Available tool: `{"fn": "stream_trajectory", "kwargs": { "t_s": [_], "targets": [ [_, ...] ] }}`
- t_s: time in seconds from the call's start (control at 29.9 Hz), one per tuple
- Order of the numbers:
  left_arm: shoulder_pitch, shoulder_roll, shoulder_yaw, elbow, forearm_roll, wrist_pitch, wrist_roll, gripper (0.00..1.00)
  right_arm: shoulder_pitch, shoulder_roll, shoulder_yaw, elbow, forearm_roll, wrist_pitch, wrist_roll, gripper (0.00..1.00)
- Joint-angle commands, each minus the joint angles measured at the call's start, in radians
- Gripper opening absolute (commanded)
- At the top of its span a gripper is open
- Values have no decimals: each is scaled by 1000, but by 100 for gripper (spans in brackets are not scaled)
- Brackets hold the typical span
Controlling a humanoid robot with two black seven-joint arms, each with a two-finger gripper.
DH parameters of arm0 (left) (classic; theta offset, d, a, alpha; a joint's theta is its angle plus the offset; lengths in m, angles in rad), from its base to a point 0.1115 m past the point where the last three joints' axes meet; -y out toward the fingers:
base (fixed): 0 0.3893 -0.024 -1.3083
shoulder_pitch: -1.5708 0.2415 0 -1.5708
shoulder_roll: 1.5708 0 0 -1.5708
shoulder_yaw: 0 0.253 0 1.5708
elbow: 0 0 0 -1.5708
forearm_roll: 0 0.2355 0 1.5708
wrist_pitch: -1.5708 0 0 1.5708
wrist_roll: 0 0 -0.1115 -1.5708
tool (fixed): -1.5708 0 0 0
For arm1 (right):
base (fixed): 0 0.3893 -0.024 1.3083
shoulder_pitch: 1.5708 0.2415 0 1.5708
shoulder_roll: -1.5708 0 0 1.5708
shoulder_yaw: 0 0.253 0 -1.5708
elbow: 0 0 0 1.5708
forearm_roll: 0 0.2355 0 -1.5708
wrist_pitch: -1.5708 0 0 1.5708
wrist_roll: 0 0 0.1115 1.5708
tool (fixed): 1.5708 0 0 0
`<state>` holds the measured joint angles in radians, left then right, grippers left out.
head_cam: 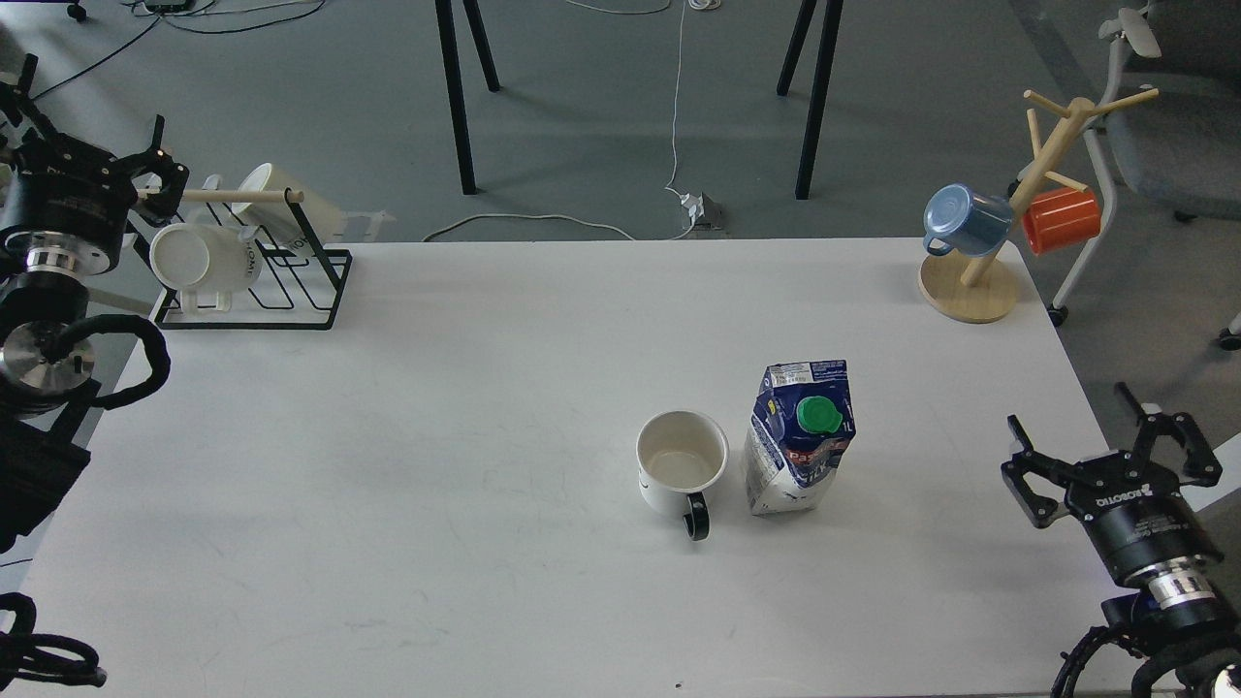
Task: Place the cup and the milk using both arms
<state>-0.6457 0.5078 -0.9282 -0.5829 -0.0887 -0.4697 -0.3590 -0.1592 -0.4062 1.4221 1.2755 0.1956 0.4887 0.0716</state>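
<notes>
The cup [682, 470], a white mug with a black handle facing the front, stands upright on the white table [436, 436], right of centre. The milk [801, 436], a blue and white carton with a green cap, stands upright just right of the cup, a small gap apart. My right gripper [1068, 407] is open and empty at the table's right edge, well right of the milk. My left gripper [92, 111] is at the far left, by the black rack; its fingers look spread and hold nothing.
A black wire rack [252, 281] with two white mugs stands at the back left corner. A wooden mug tree [970, 291] with a blue mug [955, 221] and an orange mug [1062, 220] stands at the back right corner.
</notes>
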Motion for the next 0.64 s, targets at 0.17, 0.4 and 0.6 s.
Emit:
{"fn": "stream_trajectory", "kwargs": {
  "t_s": [0.17,0.4,0.6],
  "targets": [
    [43,-3,-18,-124,0,-10,3,100,528,-48,-74,-283,-2,0,-10,99],
    [38,-11,-20,-135,-2,-10,8,100,903,41,-253,-608,-1,0,1,99],
    [40,-9,-41,-135,-2,-12,8,100,983,113,-313,-680,-1,0,2,99]
  ]
}}
